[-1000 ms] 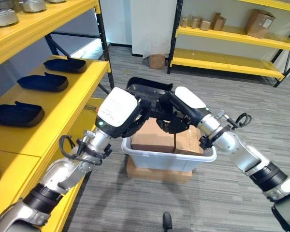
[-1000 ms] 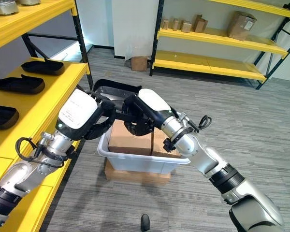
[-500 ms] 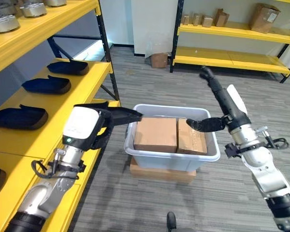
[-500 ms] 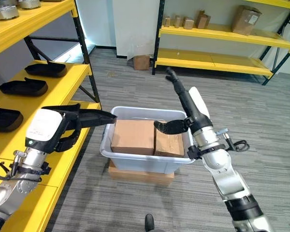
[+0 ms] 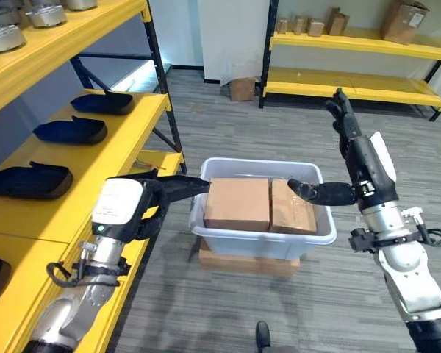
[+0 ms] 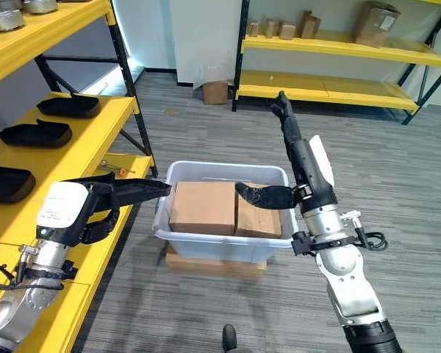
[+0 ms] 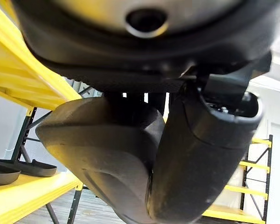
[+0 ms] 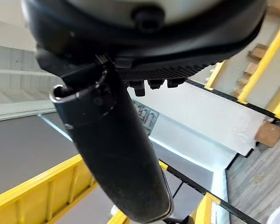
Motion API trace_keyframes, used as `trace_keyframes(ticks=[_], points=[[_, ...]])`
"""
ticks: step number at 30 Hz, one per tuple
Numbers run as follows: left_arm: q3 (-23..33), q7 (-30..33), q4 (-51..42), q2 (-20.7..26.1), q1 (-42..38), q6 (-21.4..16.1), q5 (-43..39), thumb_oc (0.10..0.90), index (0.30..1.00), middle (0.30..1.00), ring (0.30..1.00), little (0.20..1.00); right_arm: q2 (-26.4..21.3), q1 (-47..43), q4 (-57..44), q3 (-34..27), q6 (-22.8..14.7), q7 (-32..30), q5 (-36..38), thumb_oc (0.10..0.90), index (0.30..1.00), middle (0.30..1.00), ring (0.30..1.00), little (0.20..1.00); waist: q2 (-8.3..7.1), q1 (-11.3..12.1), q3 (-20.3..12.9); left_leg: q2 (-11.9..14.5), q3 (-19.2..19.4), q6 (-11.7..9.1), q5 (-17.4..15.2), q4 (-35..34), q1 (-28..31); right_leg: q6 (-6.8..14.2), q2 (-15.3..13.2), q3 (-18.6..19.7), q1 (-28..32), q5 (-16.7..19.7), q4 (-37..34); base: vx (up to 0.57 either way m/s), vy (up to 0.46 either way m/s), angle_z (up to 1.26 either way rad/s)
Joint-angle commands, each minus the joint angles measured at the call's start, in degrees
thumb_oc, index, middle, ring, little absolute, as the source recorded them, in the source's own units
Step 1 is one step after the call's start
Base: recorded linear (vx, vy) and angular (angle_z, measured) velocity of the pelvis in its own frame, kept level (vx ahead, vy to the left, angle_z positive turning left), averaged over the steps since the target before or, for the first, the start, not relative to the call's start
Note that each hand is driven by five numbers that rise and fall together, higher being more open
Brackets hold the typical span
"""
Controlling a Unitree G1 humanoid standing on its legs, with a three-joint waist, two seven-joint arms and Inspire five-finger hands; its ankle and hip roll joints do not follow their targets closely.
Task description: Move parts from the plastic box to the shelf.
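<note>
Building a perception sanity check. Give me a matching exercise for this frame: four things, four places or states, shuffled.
Things:
1. Robot's left hand
2. Robot's right hand
3. Two brown cardboard boxes
4. Black moulded tray-shaped parts

Places or states:
A. Inside the translucent white plastic box
B. Fingers straight, pointing up, beside and above the plastic box
C. Lying in a row on the yellow metal shelf
D. Closed on a flat black part, at the shelf edge

Pairs: 1-D, 2-B, 3-A, 4-C
</note>
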Motion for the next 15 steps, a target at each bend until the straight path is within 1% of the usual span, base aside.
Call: trace_keyframes(ticks=[1, 5, 8, 9, 10, 11, 12, 13, 14, 15], points=[[7.4, 5.3, -7.0, 2.3, -5.5, -2.4, -1.6, 0.4, 0.3, 0.3, 0.3, 0.3, 0.0, -3.8, -4.3, -2.3, -5.5, -3.2, 2.7, 0.9, 1.0, 1.0, 1.0, 1.0, 0.55, -0.7, -4.8, 4.2, -5.3, -1.5, 1.8, -0.5, -2.5, 5.3, -3.7, -1.5, 3.1, -6.1, 2.7, -0.04, -0.082, 0.0], [9.0, 6.0, -10.3, 1.5, -4.7, -2.7, -2.0, 0.4, 0.3, 0.3, 0.3, 0.3, 0.9, -4.6, -3.9, -0.5, -5.6, -3.7, 1.8, 0.9, 1.0, 1.0, 1.0, 1.0, 1.31, -0.3, -4.3, 5.4, -5.7, -2.1, 2.9, -0.5, -3.2, 4.5, -2.3, -1.8, 3.1, -6.8, 2.7, -0.04, -0.087, 0.0], [11.1, 6.7, -13.8, 2.1, -3.8, -2.8, -1.5, 0.4, 0.3, 0.3, 0.3, 0.3, 0.6, -6.8, -4.4, 1.9, -5.8, -3.6, 0.9, 0.9, 1.0, 1.0, 1.0, 1.0, 1.91, 1.0, -3.5, 7.1, -6.7, -3.2, 4.8, -0.5, -4.5, 3.6, -0.6, -2.6, 3.1, -7.4, 2.4, -0.07, -0.161, 0.03], [11.3, 6.6, -14.0, 2.1, -3.7, -2.8, -1.6, 0.4, 0.3, 0.3, 0.3, 0.3, 0.7, -6.9, -4.3, 2.1, -5.8, -3.7, 0.8, 0.9, 1.0, 1.0, 1.0, 1.0, 1.95, 0.9, -3.5, 7.1, -6.8, -3.2, 4.8, -0.5, -4.5, 3.6, -0.6, -2.6, 3.0, -7.3, 2.4, -0.08, -0.146, 0.08], [12.4, 7.5, -15.0, 2.6, -3.4, -2.9, -1.4, 0.4, 0.3, 0.3, 0.3, 0.3, 0.8, -9.1, -4.4, 3.5, -6.0, -4.1, 0.3, 0.9, 1.0, 1.0, 1.0, 1.0, 2.17, 2.0, -2.8, 7.8, -7.4, -3.8, 6.0, -0.5, -5.3, 3.1, 0.3, -3.0, 3.0, -7.6, 1.9, -0.05, -0.097, 0.09], [12.6, 7.4, -15.1, 2.5, -3.3, -2.9, -1.4, 0.4, 0.3, 0.3, 0.3, 0.3, 0.8, -9.4, -4.3, 3.7, -6.0, -4.2, 0.3, 0.9, 1.0, 1.0, 1.0, 1.0, 2.24, 1.8, -2.7, 7.9, -7.5, -3.8, 6.1, -0.5, -5.4, 3.0, 0.4, -3.1, 3.0, -7.5, 1.9, -0.08, -0.123, 0.01], [12.9, 7.7, -15.6, 2.7, -3.4, -2.9, -1.5, 0.4, 0.3, 0.3, 0.3, 0.3, 0.7, -10.3, -4.3, 4.2, -6.2, -4.6, -0.1, 0.9, 1.0, 1.0, 1.0, 1.0, 2.29, 2.3, -2.2, 8.0, -7.8, -4.0, 6.6, -0.5, -5.8, 2.9, 0.6, -3.5, 2.9, -7.6, 1.7, -0.09, -0.107, 0.04], [13.3, 8.6, -16.4, 3.4, -4.0, -2.9, -1.4, 0.4, 0.3, 0.3, 0.3, 0.3, 0.6, -12.4, -4.5, 5.2, -6.4, -5.5, -0.7, 0.9, 1.0, 1.0, 1.0, 1.0, 2.4, 3.8, -1.1, 8.1, -8.8, -4.7, 8.2, -0.5, -7.2, 2.6, 0.9, -4.6, 3.0, -8.0, 1.1, -0.19, -0.141, 0.1], [13.4, 9.5, -16.7, 3.9, -5.0, -2.9, -1.4, 0.4, 0.3, 0.3, 0.3, 0.3, 0.4, -14.0, -4.2, 5.8, -6.6, -6.5, -1.4, 0.9, 1.0, 1.0, 1.0, 1.0, 2.66, 4.6, -0.1, 7.7, -10.1, -5.4, 10.3, -0.5, -9.6, 2.3, 0.7, -6.4, 2.3, -7.9, 0.9, -0.21, -0.126, 0.32], [13.1, 10.1, -16.8, 4.1, -5.9, -2.8, -1.3, 0.4, 0.3, 0.3, 0.3, 0.3, 0.2, -14.6, -4.2, 5.9, -6.7, -7.2, -2.1, 0.9, 1.0, 1.0, 1.0, 1.0, 2.73, 4.8, 0.2, 7.5, -10.1, -5.6, 11.6, -0.5, -11.1, 2.3, 0.3, -7.8, 1.9, -7.9, 0.9, -0.2, -0.052, 0.6]])
